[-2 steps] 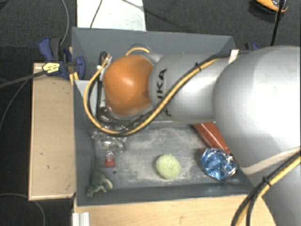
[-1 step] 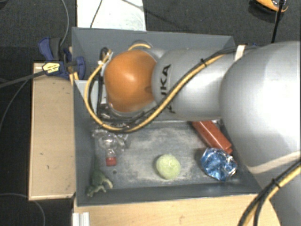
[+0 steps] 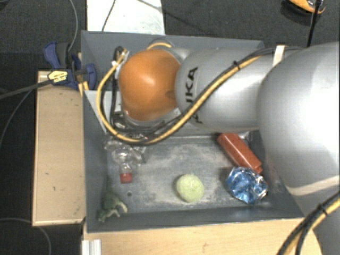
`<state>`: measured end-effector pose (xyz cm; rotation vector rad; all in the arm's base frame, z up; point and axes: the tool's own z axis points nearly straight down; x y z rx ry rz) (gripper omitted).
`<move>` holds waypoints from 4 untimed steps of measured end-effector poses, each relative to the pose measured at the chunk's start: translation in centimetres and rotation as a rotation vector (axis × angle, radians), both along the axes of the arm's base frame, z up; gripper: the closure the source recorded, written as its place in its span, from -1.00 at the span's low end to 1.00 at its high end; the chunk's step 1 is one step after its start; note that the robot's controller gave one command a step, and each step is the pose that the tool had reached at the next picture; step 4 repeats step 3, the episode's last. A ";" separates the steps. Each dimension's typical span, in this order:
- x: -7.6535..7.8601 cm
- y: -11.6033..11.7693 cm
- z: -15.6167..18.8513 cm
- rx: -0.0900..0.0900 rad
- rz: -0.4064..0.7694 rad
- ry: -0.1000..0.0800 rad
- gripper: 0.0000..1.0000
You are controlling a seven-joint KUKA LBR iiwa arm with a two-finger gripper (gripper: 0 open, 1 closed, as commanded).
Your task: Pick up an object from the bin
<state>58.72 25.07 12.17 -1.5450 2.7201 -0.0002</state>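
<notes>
My gripper (image 3: pixel 127 135) is low over the bin's left side, mostly hidden under the arm's orange cover. Right beneath it lies a clear, glassy plastic thing with a small red end (image 3: pixel 126 176), by the left wall. Whether the gripper touches it is hidden. A green toy dinosaur (image 3: pixel 110 206) lies in the front left corner, a short way in front of the clear thing.
A pale green ball (image 3: pixel 189 188) rests near the front middle. A crumpled blue shiny thing (image 3: pixel 245 185) sits at the front right, with a red-brown oblong block (image 3: pixel 238 150) behind it. The arm spans the bin's back and right side.
</notes>
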 end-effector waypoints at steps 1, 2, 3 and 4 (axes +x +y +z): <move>0.1 0.0 1.8 0.001 -0.001 -0.004 1.00; 0.1 0.0 3.2 0.002 -0.003 -0.004 1.00; 0.2 0.1 4.6 0.003 -0.005 -0.006 1.00; 0.2 0.1 4.6 0.003 -0.005 -0.006 1.00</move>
